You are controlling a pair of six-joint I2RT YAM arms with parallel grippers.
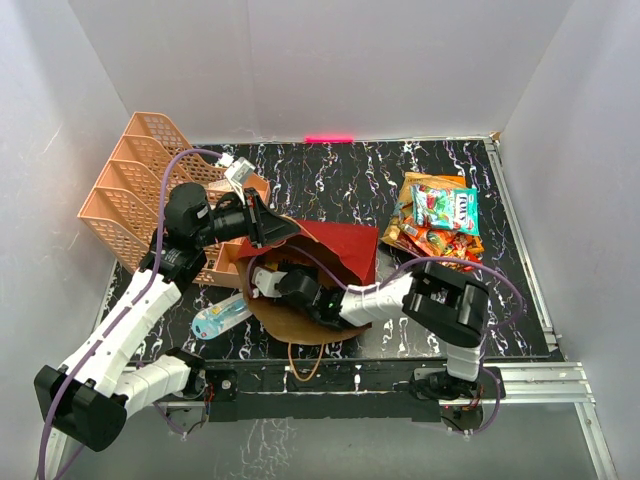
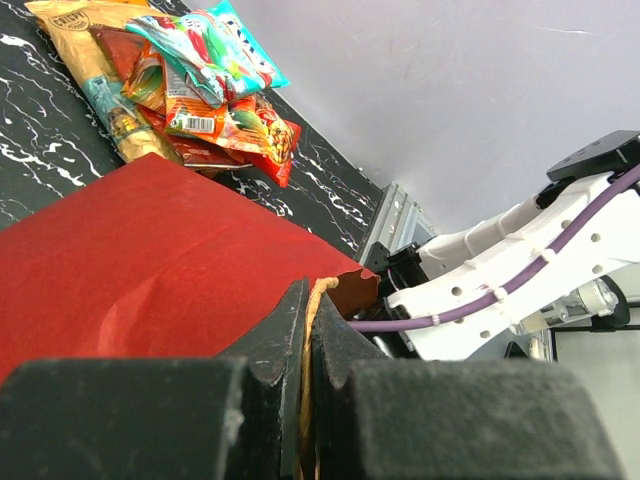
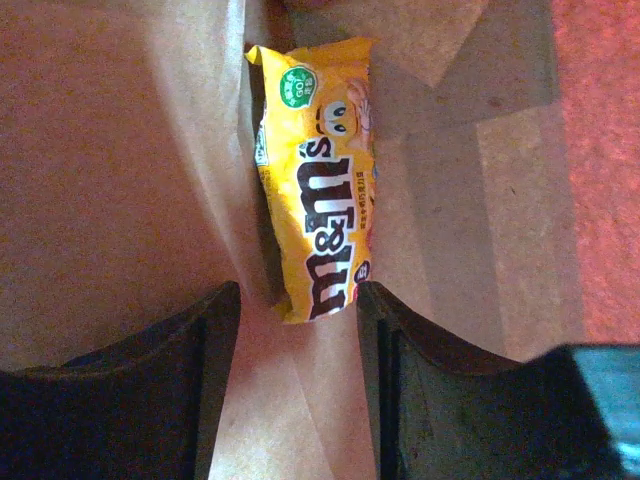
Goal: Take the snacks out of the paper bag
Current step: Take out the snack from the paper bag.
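Far left there's a pink organizer (image 1: 125,190) sitting on the black marbled tabletop (image 1: 340,175). Just in front of it, the left end effector (image 2: 308,310) is clamped tight on the rim of the bag (image 1: 345,250). In the wrist view you can see the kraft edge and a bit of twine pinched between its two fingers, with no gap at all. Down near the bag's mouth there's a blue-and-white blister thing (image 1: 218,319) lying flat on the tabletop, touching or almost touching the rim.

The bag itself is on its side in the middle, red outside, with its brown mouth facing the arms. One twine handle (image 1: 305,368) loops out toward the near edge.

The right arm is reaching straight into that mouth. Its end effector (image 3: 297,335) is spread wide and gripping nothing. A yellow M&M's pack (image 3: 320,200) lies on the brown paper inside, and its near end sits right between the fingertips. I can't tell if either finger actually touches it.

Over on the right, right next to the bag, the snacks (image 1: 440,215) are heaped up, with orange, red and teal packets overlapping.
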